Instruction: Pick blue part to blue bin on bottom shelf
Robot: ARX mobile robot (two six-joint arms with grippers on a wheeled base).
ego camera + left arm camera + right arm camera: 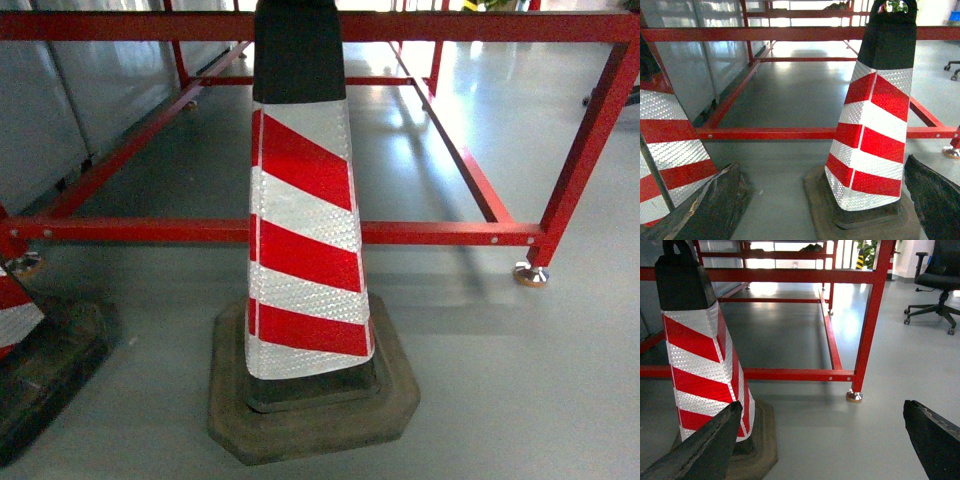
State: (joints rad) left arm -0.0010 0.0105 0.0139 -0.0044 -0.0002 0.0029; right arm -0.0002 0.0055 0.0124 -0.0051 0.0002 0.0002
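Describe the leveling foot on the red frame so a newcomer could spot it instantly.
Start at the big red steel tube frame standing on the grey floor behind the red-and-white striped traffic cone. Follow its low front rail rightward to the corner post; at the bottom sits a small round metal leveling foot. It is the only shiny, disc-shaped piece there, unlike the painted red tubing above it.

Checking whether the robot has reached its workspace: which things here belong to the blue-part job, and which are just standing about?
Job: left gripper and right gripper, both open and empty; no part, bin or shelf in view.
Standing about: striped cone, second cone, red frame, office chair.
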